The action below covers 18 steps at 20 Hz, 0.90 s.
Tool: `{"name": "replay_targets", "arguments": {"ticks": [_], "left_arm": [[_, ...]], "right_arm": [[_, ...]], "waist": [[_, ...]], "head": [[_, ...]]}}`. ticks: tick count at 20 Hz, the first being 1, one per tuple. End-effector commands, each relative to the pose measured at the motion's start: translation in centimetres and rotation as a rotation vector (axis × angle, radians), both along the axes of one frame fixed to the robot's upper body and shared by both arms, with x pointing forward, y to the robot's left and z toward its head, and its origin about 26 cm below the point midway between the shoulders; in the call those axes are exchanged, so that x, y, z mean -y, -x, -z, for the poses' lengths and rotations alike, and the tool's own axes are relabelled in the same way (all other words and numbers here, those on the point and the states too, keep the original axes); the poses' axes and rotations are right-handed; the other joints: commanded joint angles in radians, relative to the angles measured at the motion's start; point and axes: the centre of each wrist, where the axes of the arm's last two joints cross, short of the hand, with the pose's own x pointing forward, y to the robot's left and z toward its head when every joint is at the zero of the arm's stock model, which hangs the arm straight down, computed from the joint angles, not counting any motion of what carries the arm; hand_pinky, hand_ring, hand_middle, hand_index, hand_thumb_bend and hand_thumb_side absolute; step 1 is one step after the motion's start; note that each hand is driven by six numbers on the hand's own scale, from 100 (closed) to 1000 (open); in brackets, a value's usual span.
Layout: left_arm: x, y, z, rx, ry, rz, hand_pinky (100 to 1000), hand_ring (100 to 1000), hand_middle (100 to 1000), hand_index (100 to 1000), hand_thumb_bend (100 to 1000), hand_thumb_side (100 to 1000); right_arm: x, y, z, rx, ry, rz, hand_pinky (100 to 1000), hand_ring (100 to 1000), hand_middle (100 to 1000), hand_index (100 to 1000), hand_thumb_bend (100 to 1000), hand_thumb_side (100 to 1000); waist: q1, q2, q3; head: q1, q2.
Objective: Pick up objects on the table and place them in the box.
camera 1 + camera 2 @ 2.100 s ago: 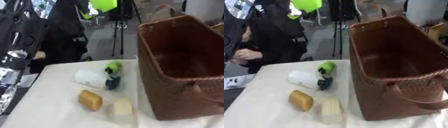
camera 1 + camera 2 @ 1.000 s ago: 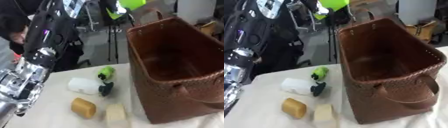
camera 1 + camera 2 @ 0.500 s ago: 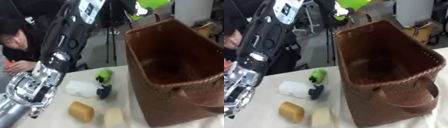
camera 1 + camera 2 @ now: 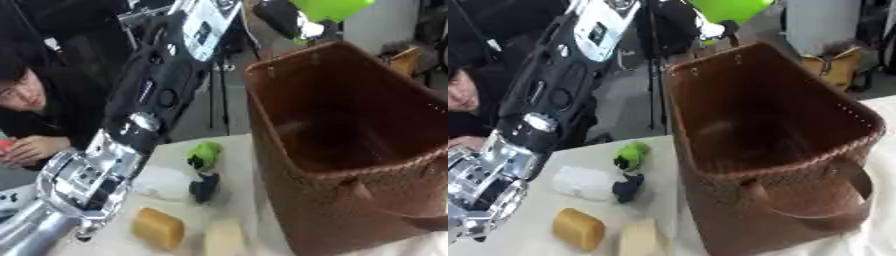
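Two blocks lie nearest, left of the brown woven box [image 4: 780, 150]: an orange-brown one [image 4: 579, 229] and a pale one [image 4: 640, 239]. Beyond them sit a white object [image 4: 581, 182], a dark object [image 4: 629, 188] and a green object [image 4: 632, 154]. The left arm [image 4: 149, 110] rises further left; its hand's fingers cannot be made out.

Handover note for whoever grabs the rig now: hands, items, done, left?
Left arm reaches up across the view's left side; its robot hand is partly out of frame. Right robot hand not in view.
Basket stands at the right on the table, and looks empty as far as its inside shows.
Beside it on the table: green item, dark item, white item, orange-brown block, pale block.
Done: nothing is in the basket yet.
Left: the held lime-green object to place, then all five items to pick and place.
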Motion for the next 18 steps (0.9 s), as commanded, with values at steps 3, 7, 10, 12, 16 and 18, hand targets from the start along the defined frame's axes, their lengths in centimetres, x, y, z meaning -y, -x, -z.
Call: {"name": "replay_targets", "arguments": {"ticks": [3, 7, 10, 12, 16, 18], "left_arm": [[-0.7, -0.7, 0.2, -0.093, -0.037, 0.017, 659, 633, 482, 679, 100, 567], [-1.0, -1.1, 0.6, -0.200, -0.100, 0.032, 914, 966, 839, 977, 100, 817], [-1.3, -1.2, 0.4, -0.291, -0.179, 0.040, 943, 1000, 911, 1000, 100, 847], [-1.3, -1.3, 0.7, -0.315, -0.199, 0.045, 988, 1000, 963, 1000, 100, 852], [-1.2, -1.4, 0.8, -0.319, -0.201, 0.070, 1000, 1000, 1000, 1000, 100, 892], [-1.4, -1.3, 0.7, -0.306, -0.185, 0.102, 1000, 1000, 1000, 1000, 100, 892]], "right_arm": [[0.1, 0.0, -0.8, 0.218, -0.042, -0.127, 809, 752, 744, 622, 100, 892], [0.1, 0.0, -0.8, 0.217, -0.046, -0.125, 808, 752, 745, 623, 100, 900], [0.0, -0.1, -0.8, 0.216, -0.046, -0.125, 808, 752, 744, 623, 100, 897], [0.0, -0.1, -0.8, 0.217, -0.047, -0.126, 808, 752, 745, 623, 100, 899], [0.0, -0.1, -0.9, 0.219, -0.048, -0.126, 808, 752, 744, 623, 100, 897], [0.0, -0.1, -0.8, 0.219, -0.050, -0.124, 808, 752, 744, 623, 100, 897]], "waist": [[-0.013, -0.012, 0.001], [-0.013, -0.011, 0.003], [-0.013, -0.012, 0.005], [-0.013, -0.012, 0.005], [-0.013, -0.011, 0.003], [-0.013, -0.010, 0.002]], "head": [[0.001, -0.009], [-0.001, -0.008], [0.001, -0.004], [0.004, -0.004], [0.006, -0.004], [0.004, -0.006]]}}
